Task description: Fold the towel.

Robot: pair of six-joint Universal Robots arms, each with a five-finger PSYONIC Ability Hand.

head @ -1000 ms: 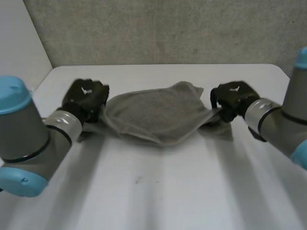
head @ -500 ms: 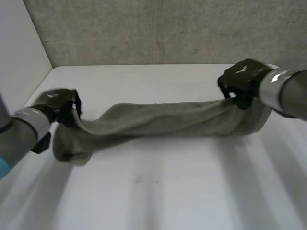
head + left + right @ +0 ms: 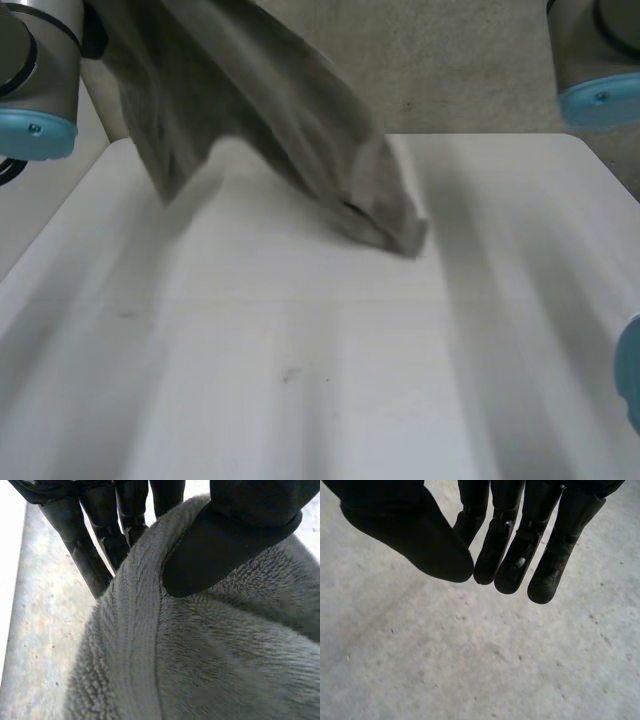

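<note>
Well, one hand alone carries the towel over the table!
Nearest us the table (image 3: 300,400) lies bare. Over its middle the towel (image 3: 290,130) hangs with its low tip close to the surface, touching or not I can't tell. The cloth slants up past the table's far-left corner to the left hand (image 3: 225,545), thumb and fingers pinching a hemmed edge. The right hand (image 3: 515,550), up by the far-right corner, is nearly closed and holds nothing. The risk: hung from one edge, the towel may land bunched or slip free.

Grey arms (image 3: 40,50), light-blue caps (image 3: 600,100); black right robot hand (image 3: 420,540), segmented fingers (image 3: 555,555).
</note>
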